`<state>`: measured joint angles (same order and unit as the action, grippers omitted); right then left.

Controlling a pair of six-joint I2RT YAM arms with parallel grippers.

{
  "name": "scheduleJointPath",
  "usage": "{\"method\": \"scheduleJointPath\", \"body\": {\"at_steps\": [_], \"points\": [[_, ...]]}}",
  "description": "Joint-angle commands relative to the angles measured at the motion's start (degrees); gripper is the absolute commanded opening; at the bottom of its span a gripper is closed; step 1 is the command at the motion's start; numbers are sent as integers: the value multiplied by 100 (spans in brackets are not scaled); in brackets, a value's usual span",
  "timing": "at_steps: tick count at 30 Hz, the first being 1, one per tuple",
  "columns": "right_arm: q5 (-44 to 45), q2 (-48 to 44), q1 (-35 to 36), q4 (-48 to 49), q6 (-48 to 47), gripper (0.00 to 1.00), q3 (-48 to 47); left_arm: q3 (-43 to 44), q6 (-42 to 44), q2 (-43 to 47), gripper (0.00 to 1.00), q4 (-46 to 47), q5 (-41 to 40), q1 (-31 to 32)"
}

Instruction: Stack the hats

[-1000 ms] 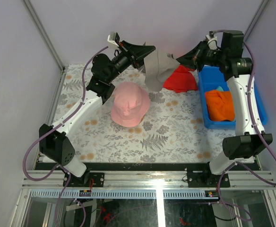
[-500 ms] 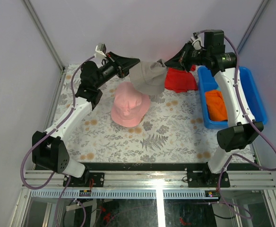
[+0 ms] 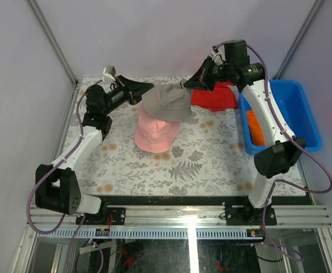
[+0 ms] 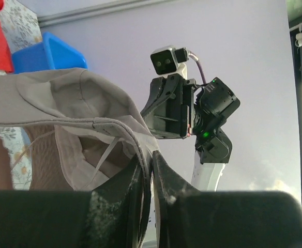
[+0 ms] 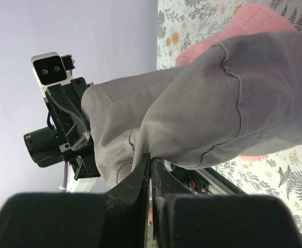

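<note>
Grey twill is what our left gripper (image 4: 150, 163) holds: its fingers are closed on one edge of the brim. Our right gripper (image 5: 150, 164), fingers pressed together, nips the opposite edge. Between the two, the grey hat (image 3: 167, 102) hangs stretched in the air in the upper middle of the top view, its opening facing down as far as we can tell. Just beneath it, and partly covered from above, the pink hat (image 3: 153, 136) lies crown-up on the patterned table (image 3: 206, 159) near the centre of the frame. We cannot tell whether grey cloth touches pink yet. To the right of the grey hat lies a red cloth (image 3: 216, 98). Further right, the blue bin (image 3: 294, 108) holds the orange hat (image 3: 253, 128). We find no teal hat in these views.

We judge this to be the first stacking step, bringing grey over pink. The next move calls for both arms to descend together, keeping the brim spread so the opening clears the pink crown and stays centred on it. Only then should both grips let go.
</note>
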<state>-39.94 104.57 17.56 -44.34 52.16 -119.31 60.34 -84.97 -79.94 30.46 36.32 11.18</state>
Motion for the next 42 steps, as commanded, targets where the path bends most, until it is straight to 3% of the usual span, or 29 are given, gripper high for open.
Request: {"method": "scheduleJointPath", "body": {"at_steps": [1, 9, 19, 34, 42], "points": [[11, 76, 190, 158, -55, 0, -255, -418, 92, 142, 10, 713, 456, -393], [19, 114, 276, 177, -28, 0, -337, -246, -135, -289, 9, 1352, 910, -665], [92, -30, 297, -116, -196, 0, -170, 308, 330, -806, 9, 971, 1190, -802], [458, 355, 1028, -334, -451, 0, -136, -1538, 472, 40, 8, 1023, 1534, -1380], [576, 714, 1088, -509, -645, 0, -490, -1691, 1112, 469, 8, 81, 1513, -1658]]}}
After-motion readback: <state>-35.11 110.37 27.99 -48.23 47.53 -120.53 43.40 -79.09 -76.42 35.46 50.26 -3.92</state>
